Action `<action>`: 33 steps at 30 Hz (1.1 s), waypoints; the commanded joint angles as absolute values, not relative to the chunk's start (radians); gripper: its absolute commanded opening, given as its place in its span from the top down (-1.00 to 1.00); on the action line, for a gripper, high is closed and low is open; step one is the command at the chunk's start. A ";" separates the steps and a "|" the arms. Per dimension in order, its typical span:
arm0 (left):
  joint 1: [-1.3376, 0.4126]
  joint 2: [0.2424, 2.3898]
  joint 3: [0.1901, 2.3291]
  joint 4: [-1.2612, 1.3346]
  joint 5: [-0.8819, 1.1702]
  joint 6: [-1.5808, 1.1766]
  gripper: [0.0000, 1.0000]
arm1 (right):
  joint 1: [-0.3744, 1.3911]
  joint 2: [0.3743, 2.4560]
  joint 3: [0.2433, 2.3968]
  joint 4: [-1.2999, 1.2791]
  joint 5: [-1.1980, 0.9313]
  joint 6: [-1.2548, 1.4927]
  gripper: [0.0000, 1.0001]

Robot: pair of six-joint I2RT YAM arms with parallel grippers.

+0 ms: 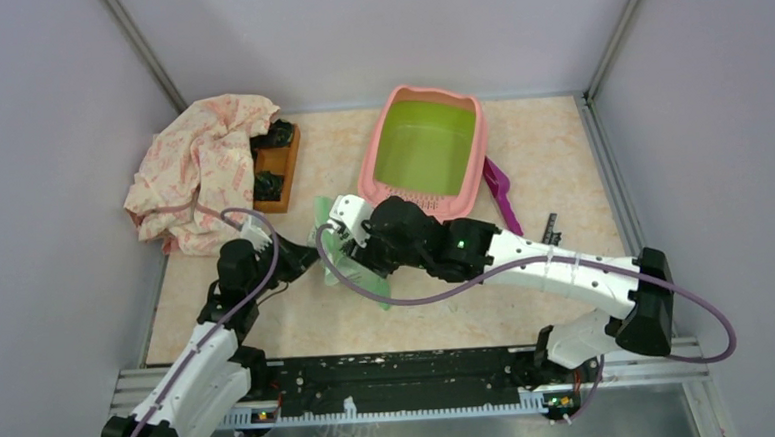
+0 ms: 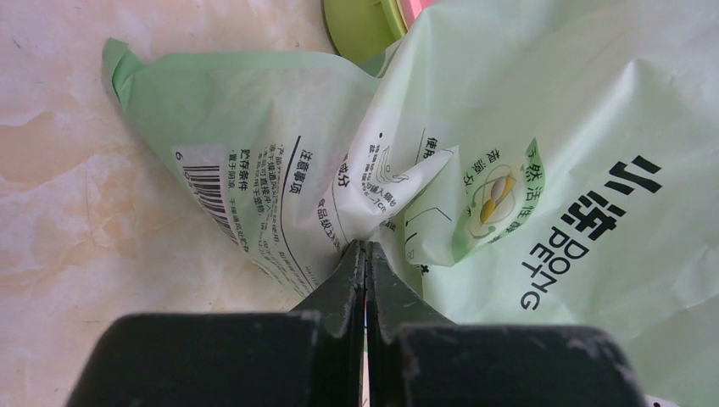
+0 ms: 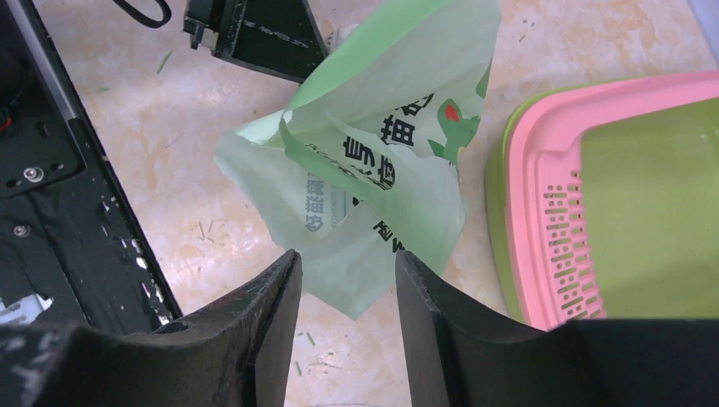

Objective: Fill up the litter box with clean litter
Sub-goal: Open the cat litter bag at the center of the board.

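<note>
The litter box (image 1: 376,139), with a pink rim and a bare lime-green inside, stands at the back middle of the table; its slotted ledge (image 3: 551,229) shows in the right wrist view. No clean litter is in view. A light green printed bag (image 1: 351,265) hangs crumpled between the two arms, in front of the box. My left gripper (image 2: 366,246) is shut on a pinched fold of the bag (image 2: 551,153). My right gripper (image 3: 348,254) is open, its fingers still short of the bag.
A magenta scoop (image 1: 500,193) lies to the right of the box. A pink-patterned cloth (image 1: 201,168) is heaped at the back left, partly over a wooden block (image 1: 278,162) with black parts on it. A black rail (image 1: 402,378) runs along the near edge.
</note>
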State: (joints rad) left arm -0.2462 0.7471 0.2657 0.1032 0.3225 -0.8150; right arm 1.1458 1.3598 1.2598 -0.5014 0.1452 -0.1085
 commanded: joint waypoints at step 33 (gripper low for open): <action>-0.247 0.658 0.275 -0.183 0.295 -0.766 1.00 | 1.207 1.748 1.584 -0.602 0.256 -0.362 -0.01</action>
